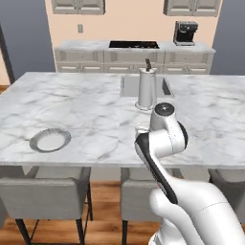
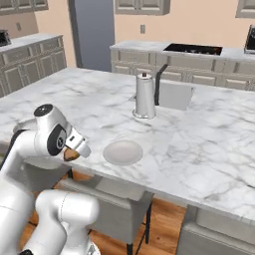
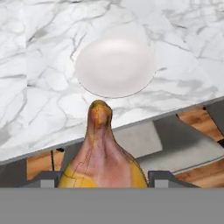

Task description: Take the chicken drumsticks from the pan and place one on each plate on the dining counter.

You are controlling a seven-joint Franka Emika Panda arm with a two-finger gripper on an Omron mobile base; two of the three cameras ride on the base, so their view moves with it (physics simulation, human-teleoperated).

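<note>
drumstick (image 3: 101, 153) clamped in gripper (image 3: 103, 177) near plate (image 3: 114, 65) on marble dining counter (image 3: 39, 96).

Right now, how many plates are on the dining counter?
2. One plate sits near the dining counter's front edge on the left; another plate lies at the front edge just ahead of the held chicken drumstick.

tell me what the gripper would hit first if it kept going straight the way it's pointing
Probably the plate on the dining counter. The gripper, shut on a drumstick, aims right at it, though it could catch the counter's near edge first; depth is unclear.
</note>
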